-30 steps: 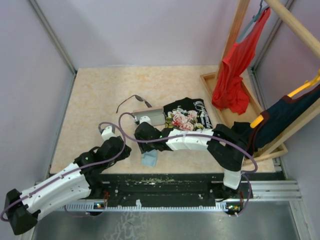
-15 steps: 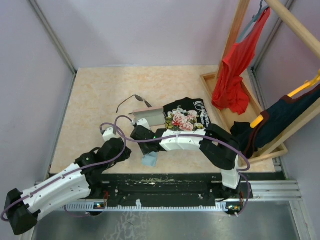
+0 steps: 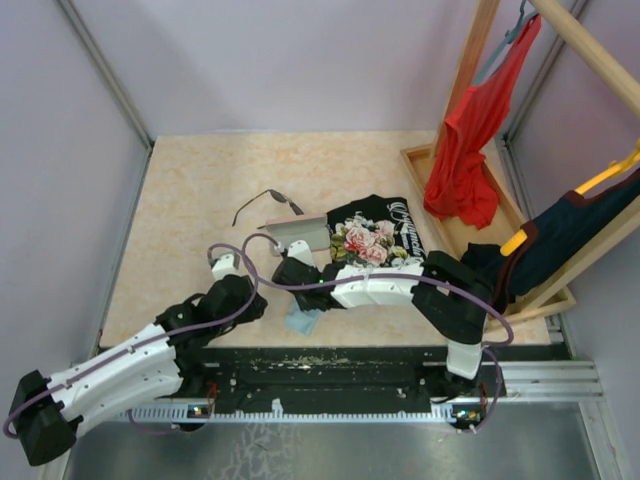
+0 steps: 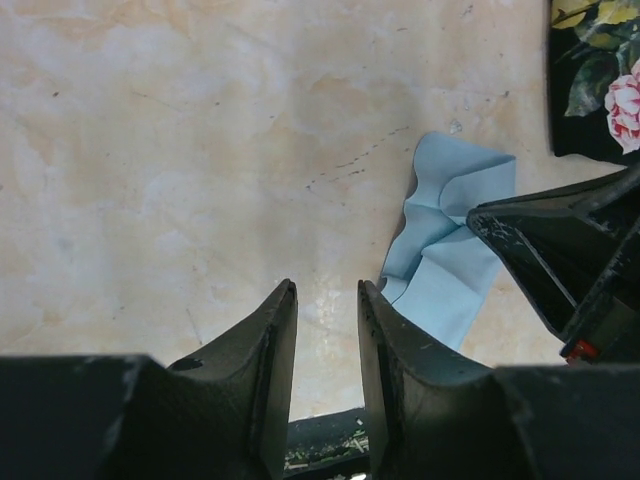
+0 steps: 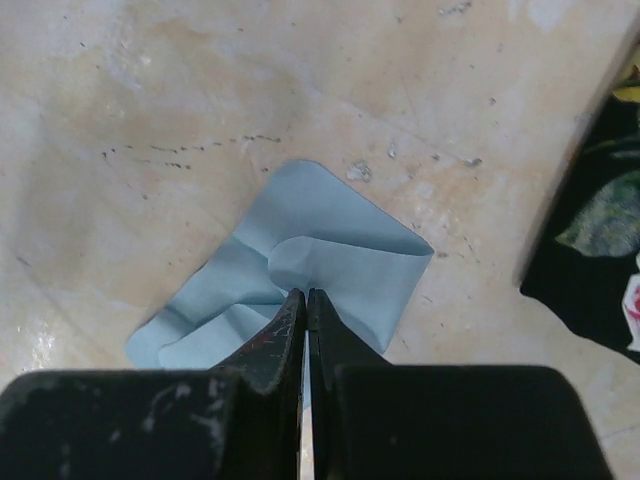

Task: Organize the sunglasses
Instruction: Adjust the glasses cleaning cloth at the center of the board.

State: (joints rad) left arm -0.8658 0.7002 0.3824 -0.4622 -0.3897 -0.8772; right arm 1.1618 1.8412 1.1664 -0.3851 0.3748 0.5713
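Note:
The sunglasses [image 3: 268, 202], thin and dark-framed, lie on the beige table behind the pink case [image 3: 303, 232]; neither gripper touches them. Nearer the front edge a small light-blue cloth [image 3: 300, 321] [image 5: 340, 240] [image 4: 445, 250] lies rumpled. My right gripper [image 3: 299, 304] [image 5: 305, 295] is shut on a raised fold of that cloth. Just to the left, my left gripper [image 3: 245, 300] [image 4: 327, 290] hovers over bare table, jaws partly open and holding nothing. The right gripper's black fingers [image 4: 560, 260] show at the edge of the left wrist view.
A black T-shirt with a rose print [image 3: 375, 235] lies right of the case. A wooden rack [image 3: 470, 70] at the right carries a red garment [image 3: 465, 150] and a dark one on a yellow hanger [image 3: 570, 235]. The black front rail [image 3: 330, 365] borders the table.
My right gripper's jaws have closed onto the blue cloth, bunching it, and the arm has shifted slightly. The left gripper's jaws have not changed.

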